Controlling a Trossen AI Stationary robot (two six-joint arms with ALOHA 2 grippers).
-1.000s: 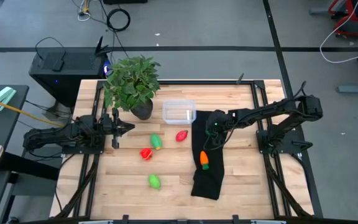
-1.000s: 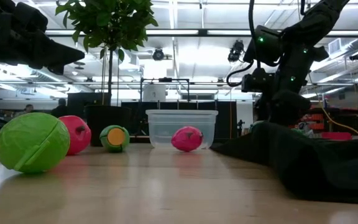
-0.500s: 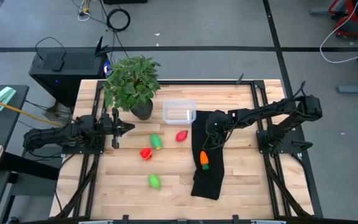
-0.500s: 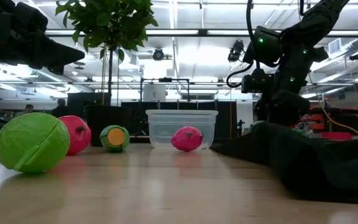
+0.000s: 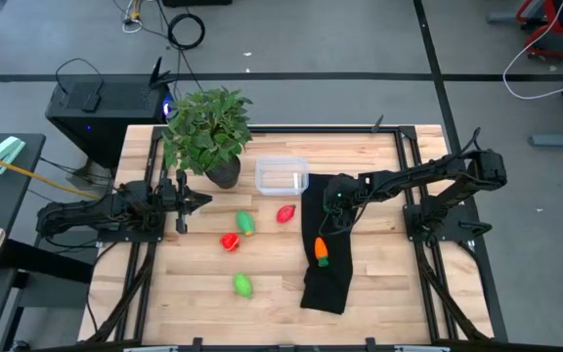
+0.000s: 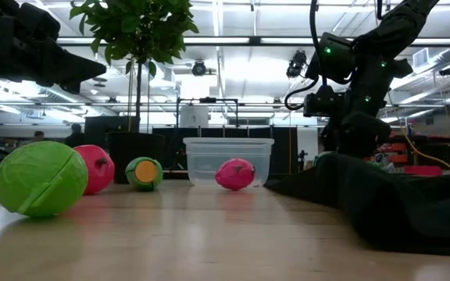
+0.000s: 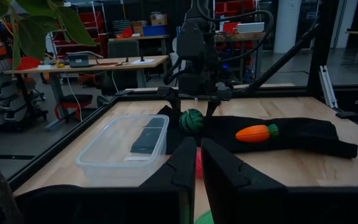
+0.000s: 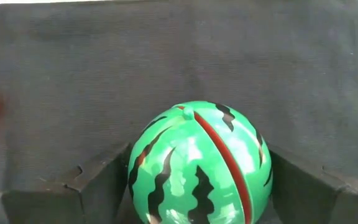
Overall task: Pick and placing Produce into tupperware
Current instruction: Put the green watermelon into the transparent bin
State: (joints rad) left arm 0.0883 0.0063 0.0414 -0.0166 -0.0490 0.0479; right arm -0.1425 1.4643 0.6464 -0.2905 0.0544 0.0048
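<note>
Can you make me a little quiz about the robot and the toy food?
1. True or false: the clear tub has toy food in it.
2. What does the carrot lie on? A) bare wood B) black cloth C) the plant pot
3. Which toy sits between the right gripper jaws?

Key: 1 false, the tub holds no toys. 2 B. 3 the watermelon; the jaws are open around it.

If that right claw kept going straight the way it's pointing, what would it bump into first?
The right claw points down at the toy watermelon, already between its open fingers. Pushing on, it would probably meet that, then the black cloth underneath.
</note>
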